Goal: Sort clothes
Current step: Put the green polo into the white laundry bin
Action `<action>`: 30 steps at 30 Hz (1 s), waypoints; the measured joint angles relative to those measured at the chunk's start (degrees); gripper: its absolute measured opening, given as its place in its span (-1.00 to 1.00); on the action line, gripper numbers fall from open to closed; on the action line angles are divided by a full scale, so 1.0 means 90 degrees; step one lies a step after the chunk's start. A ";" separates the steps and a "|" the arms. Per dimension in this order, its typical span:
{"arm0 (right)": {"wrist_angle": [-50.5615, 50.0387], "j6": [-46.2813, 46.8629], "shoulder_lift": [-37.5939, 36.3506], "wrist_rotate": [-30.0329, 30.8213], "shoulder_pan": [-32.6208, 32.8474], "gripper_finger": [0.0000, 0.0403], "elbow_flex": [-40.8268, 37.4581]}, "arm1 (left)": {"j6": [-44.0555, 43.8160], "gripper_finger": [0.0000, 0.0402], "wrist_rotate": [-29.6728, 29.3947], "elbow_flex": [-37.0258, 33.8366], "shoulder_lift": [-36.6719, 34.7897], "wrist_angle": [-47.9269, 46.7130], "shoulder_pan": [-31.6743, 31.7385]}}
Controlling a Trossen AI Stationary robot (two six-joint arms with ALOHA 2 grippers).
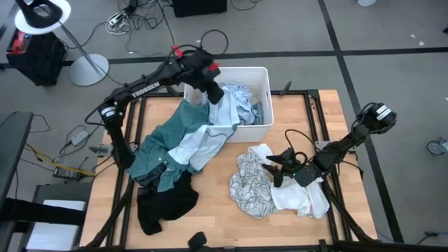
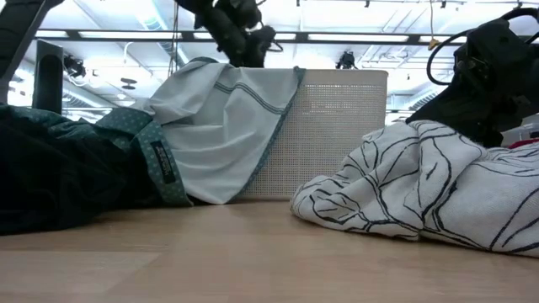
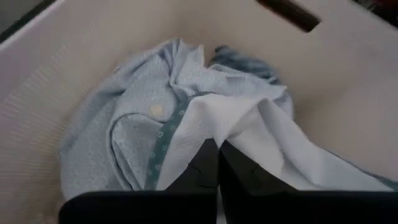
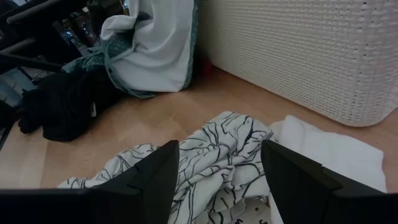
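Hovering over the white woven plastic bin [image 1: 264, 98], our left pincer [image 1: 212, 89] pinches the pale-blue soft cotton shirt [image 1: 210, 133]; we'd release well inside, right pincer [image 1: 280, 168] spread idle.

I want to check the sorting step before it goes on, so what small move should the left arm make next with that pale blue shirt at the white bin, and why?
Probably open the left gripper and let go. Its fingers are shut on the pale blue cotton shirt, part of which already lies bunched inside the white rectangular plastic bin, while the rest drapes over the bin's wall onto the table. The right gripper waits open above the white black-lined patterned cloth.
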 joint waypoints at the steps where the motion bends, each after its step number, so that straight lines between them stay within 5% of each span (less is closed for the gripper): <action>1: -0.0002 0.0000 0.0000 0.0000 0.0000 0.13 0.0000 | -0.0002 -0.94 0.0000 0.0002 0.0046 -0.0031 0.0000; 14: -0.0094 0.0007 0.0000 0.0000 0.0000 0.13 0.0000 | 0.0041 -0.32 -0.0083 0.0154 0.0278 -0.0377 -0.0007; 30: -0.0144 0.0019 0.0000 -0.0002 0.0000 0.13 0.0000 | 0.0117 -0.29 -0.1061 0.1668 0.0189 -0.2762 -0.0333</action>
